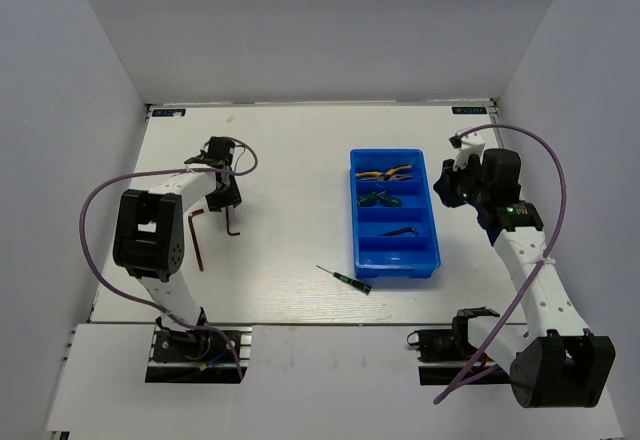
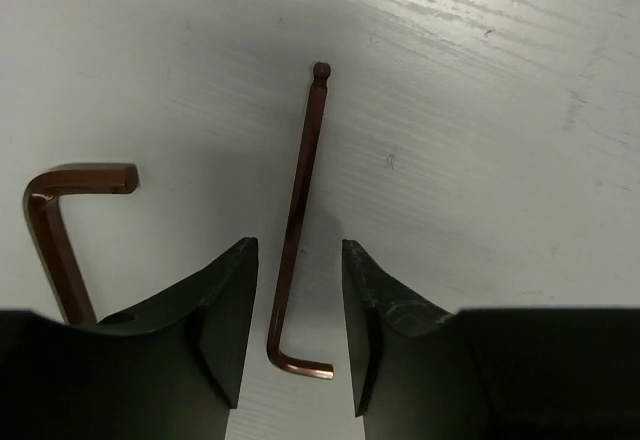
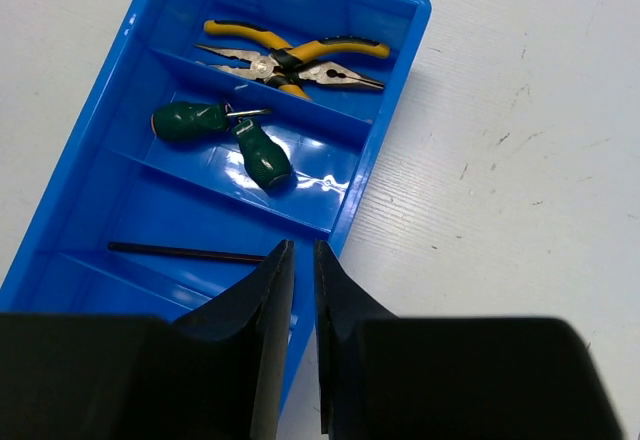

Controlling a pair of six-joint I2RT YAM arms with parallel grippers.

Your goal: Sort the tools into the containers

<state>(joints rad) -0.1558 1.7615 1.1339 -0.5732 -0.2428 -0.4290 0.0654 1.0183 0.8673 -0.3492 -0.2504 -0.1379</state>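
One hex key (image 2: 305, 150) lay between the left gripper's (image 2: 297, 260) spread jaws, best pinched squarely mid-shaft; right gripper (image 3: 302, 252) sat nearly pressed together.

The tray (image 3: 380, 130) is smooth, glossy blue plastic with white glints on its floor. The pliers (image 3: 290, 60) have bare grey metal jaws and yellow grips, probably rubbery plastic. The stubby screwdrivers (image 3: 262, 155) have shiny green handles. The hex keys (image 2: 298, 210) are brown metal with a dull sheen. The table (image 2: 480, 110) is matt white and finely grained. The left gripper (image 2: 299, 247) has matt black, scuffed fingers (image 2: 225, 310).
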